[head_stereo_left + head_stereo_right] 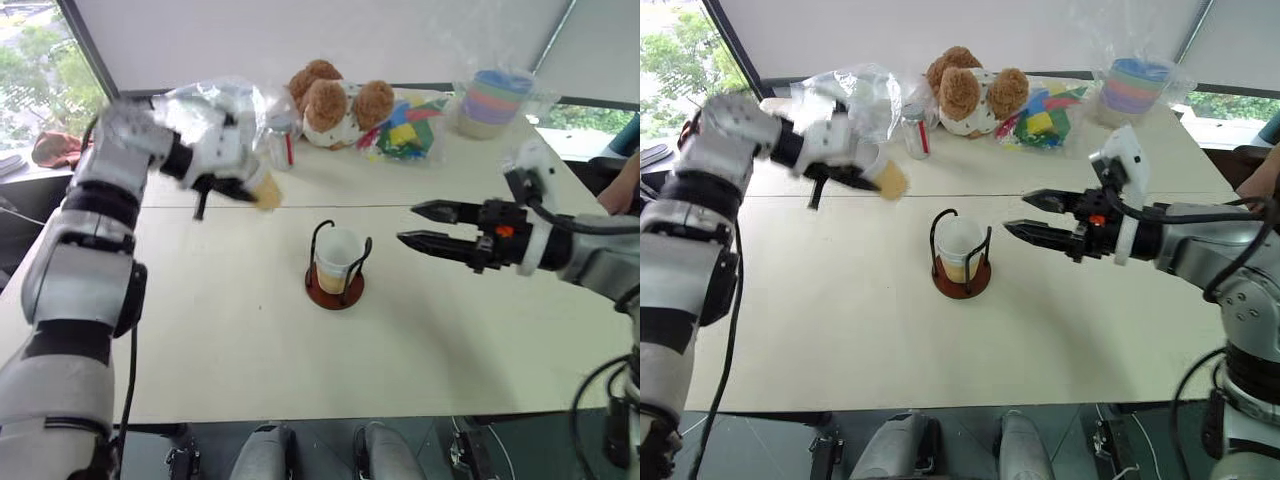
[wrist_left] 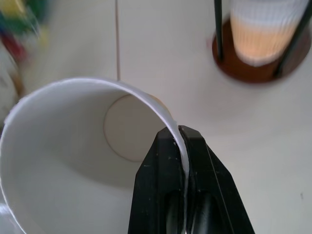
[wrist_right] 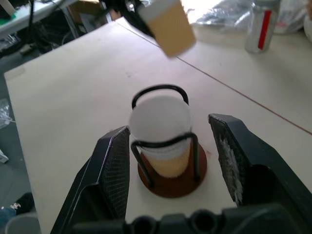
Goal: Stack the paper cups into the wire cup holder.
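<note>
Right pincer (image 1: 407, 225) nearest, fingers apart, empty, beside wire cup holder (image 1: 336, 264) mid-surface, one or more cups (image 1: 338, 260) already seated. Left pincer (image 1: 243, 188) clamped on another paper cup (image 1: 266, 190) rim, airborne, not yet over holder.

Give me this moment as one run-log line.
left gripper: shut on paper cup rim, held above table | right gripper: open, empty, beside wire cup holder | holder: cups already inside

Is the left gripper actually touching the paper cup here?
Touching. The left wrist view shows the left gripper with its jaws shut on the white rim of the paper cup, one finger inside, one outside.
</note>
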You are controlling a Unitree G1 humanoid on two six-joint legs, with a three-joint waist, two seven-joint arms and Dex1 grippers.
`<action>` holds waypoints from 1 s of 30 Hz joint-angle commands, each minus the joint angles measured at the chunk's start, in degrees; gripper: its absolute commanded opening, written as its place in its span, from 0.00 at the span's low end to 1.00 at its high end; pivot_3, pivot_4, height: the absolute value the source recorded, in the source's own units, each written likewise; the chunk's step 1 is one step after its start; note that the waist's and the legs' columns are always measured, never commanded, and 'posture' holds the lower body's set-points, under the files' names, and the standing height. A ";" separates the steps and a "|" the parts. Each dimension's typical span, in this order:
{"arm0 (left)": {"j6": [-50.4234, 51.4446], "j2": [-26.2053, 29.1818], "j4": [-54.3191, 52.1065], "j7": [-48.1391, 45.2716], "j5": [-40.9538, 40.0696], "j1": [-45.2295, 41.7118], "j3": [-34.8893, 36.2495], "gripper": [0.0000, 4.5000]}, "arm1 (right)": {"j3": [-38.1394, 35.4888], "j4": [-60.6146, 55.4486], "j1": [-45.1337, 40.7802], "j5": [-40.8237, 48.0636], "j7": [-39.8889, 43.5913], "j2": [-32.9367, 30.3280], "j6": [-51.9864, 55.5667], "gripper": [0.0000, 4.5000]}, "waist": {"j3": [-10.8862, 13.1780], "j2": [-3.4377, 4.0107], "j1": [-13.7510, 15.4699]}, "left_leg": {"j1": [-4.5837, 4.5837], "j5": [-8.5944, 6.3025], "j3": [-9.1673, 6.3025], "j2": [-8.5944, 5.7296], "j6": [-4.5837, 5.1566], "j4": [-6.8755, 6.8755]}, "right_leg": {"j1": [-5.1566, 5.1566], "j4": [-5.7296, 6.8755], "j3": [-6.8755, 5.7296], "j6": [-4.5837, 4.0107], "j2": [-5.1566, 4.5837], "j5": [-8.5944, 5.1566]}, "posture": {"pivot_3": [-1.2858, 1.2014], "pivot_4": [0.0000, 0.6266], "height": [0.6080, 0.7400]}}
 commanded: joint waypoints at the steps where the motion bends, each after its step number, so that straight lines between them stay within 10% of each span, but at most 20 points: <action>1: 8.95 0.28 -12.49 -1.88 -15.69 -3.62 -6.18 0.01 | -4.33 -0.07 2.39 -0.07 1.58 -4.17 -1.97 0.62 | -0.01 0.02 -0.26 | 0.02 -0.03 0.01 -0.01 0.05 0.01 | 0.00 0.00 0.06 0.00 -0.02 0.00 | 0.52 0.24 1.00; 9: 9.73 1.74 -23.70 -1.88 -32.04 -3.03 -22.02 0.01 | -9.23 -2.75 9.32 0.77 -0.60 -5.97 -2.66 0.62 | -0.02 0.08 -0.74 | 0.29 0.00 0.04 0.06 0.00 -0.02 | 0.02 0.08 0.20 0.11 0.04 -0.06 | 0.52 0.24 1.00; 30: -6.67 2.34 -16.85 -1.88 -32.47 -6.76 -40.87 0.07 | -9.71 -3.94 13.77 4.25 -7.54 -3.70 -5.08 0.62 | 0.00 0.05 -0.16 | 0.29 0.02 0.06 0.01 -0.02 0.01 | 0.05 0.06 0.22 0.11 0.05 -0.07 | 0.52 0.24 1.00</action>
